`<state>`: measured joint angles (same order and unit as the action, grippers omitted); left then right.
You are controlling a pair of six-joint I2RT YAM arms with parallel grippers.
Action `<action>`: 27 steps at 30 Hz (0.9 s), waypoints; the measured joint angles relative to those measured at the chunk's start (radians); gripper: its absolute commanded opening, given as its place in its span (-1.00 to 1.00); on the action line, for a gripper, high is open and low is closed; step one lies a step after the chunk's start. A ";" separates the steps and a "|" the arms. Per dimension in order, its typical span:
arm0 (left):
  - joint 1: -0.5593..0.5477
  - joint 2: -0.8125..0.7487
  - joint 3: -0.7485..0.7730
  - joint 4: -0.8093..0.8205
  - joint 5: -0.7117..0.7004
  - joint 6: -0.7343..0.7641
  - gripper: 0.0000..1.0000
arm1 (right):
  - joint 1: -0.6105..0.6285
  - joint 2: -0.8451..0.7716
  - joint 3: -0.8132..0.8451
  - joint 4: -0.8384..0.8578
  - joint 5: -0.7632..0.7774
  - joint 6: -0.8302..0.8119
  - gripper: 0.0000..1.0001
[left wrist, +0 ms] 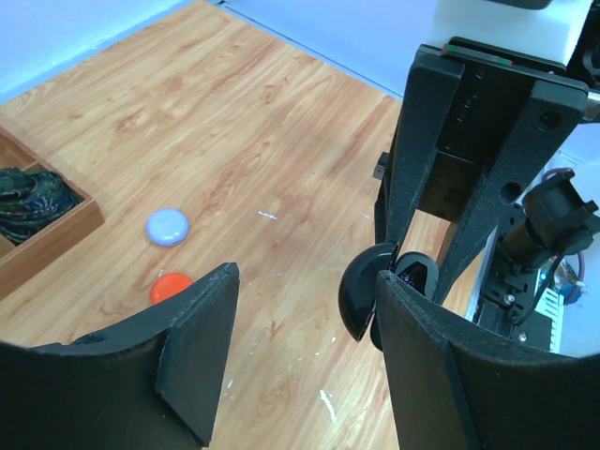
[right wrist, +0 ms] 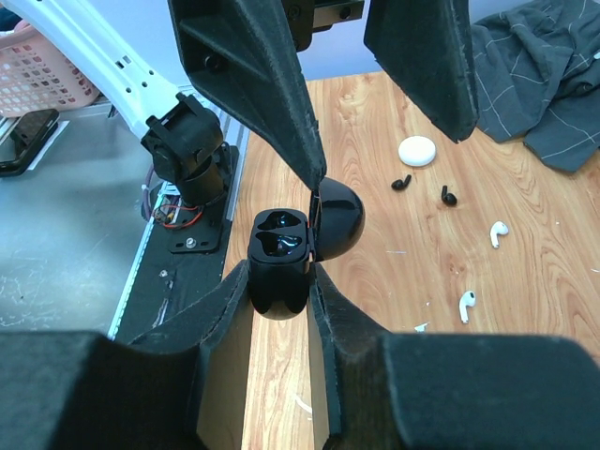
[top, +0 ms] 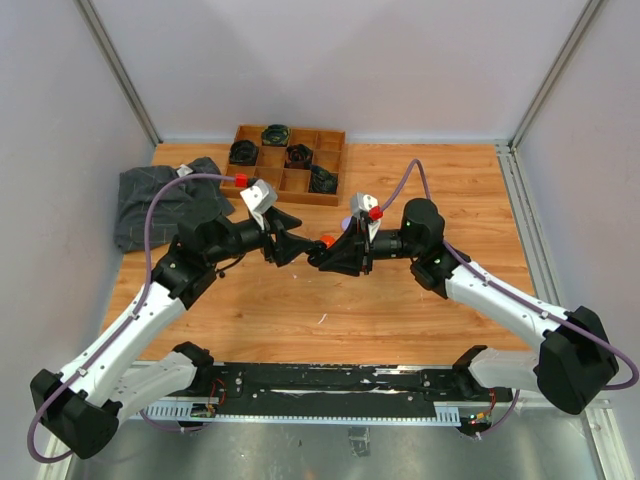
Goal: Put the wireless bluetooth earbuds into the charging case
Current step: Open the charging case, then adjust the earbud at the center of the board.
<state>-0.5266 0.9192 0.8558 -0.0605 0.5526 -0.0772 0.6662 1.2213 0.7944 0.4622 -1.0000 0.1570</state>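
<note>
R gripper [right wrist: 281, 286] clamped on open black case [right wrist: 278, 302]; L gripper [left wrist: 305, 328] jaws apart; black earbuds [right wrist: 402, 182] loose twd left edge of table [right wrist: 534, 300]; case looks empty.

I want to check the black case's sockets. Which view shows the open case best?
Right wrist view: the black case sits in the right gripper, lid open, sockets facing the camera. The left wrist view shows only its lid and rim; from the top it cannot be made out.
</note>
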 measured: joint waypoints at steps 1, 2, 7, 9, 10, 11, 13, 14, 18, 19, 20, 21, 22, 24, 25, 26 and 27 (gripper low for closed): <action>0.000 0.000 0.002 -0.002 -0.008 -0.002 0.30 | 0.000 0.000 -0.001 0.001 0.000 0.000 -0.99; 0.000 0.000 0.003 -0.002 -0.017 -0.003 0.31 | 0.000 0.000 -0.002 0.001 0.000 0.000 -0.99; 0.000 0.000 0.008 -0.003 -0.051 -0.015 0.35 | 0.000 0.000 -0.009 0.006 0.000 -0.001 -0.99; 0.000 0.000 0.008 -0.004 -0.069 -0.027 0.37 | 0.000 0.000 -0.017 0.010 0.005 -0.005 -0.99; 0.000 -0.002 0.008 -0.005 -0.080 -0.036 0.39 | 0.000 0.000 -0.026 0.014 0.014 -0.010 -0.99; 0.000 -0.005 0.008 -0.008 -0.095 -0.044 0.39 | 0.000 0.000 -0.035 0.020 0.023 -0.014 -0.99; 0.000 -0.012 0.008 -0.019 -0.132 -0.067 0.40 | 0.000 0.000 -0.058 0.042 0.043 -0.022 -0.99; 0.000 -0.017 0.008 -0.031 -0.164 -0.086 0.40 | 0.000 0.000 -0.078 0.065 0.058 -0.027 -0.99; 0.000 -0.031 0.007 -0.076 -0.279 -0.159 0.42 | 0.000 0.000 -0.169 0.197 0.093 -0.040 -0.99; 0.000 -0.032 0.003 -0.085 -0.314 -0.180 0.44 | 0.000 0.000 -0.201 0.243 0.102 -0.046 -0.99; 0.000 -0.033 -0.002 -0.094 -0.340 -0.198 0.45 | 0.000 0.000 -0.227 0.285 0.110 -0.051 -0.99; 0.000 -0.034 -0.012 -0.107 -0.379 -0.226 0.46 | 0.000 0.003 -0.257 0.335 0.116 -0.056 -0.99; 0.000 -0.034 -0.026 -0.122 -0.408 -0.252 0.46 | 0.000 0.007 -0.281 0.377 0.122 -0.061 -0.99; 0.000 -0.029 -0.051 -0.149 -0.470 -0.294 0.46 | 0.000 0.023 -0.312 0.451 0.130 -0.071 -0.99; 0.001 -0.022 -0.063 -0.164 -0.496 -0.315 0.47 | 0.000 0.035 -0.327 0.491 0.133 -0.077 -0.99; 0.001 -0.011 -0.076 -0.182 -0.528 -0.337 0.48 | 0.000 0.048 -0.341 0.530 0.136 -0.080 -0.99; 0.001 0.000 -0.088 -0.197 -0.557 -0.357 0.48 | 0.000 0.058 -0.352 0.561 0.137 -0.081 -0.99</action>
<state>-0.5255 0.9195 0.7681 -0.2573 -0.0040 -0.4339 0.6662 1.2793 0.4423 1.0229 -0.8627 0.0761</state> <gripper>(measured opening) 0.732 0.260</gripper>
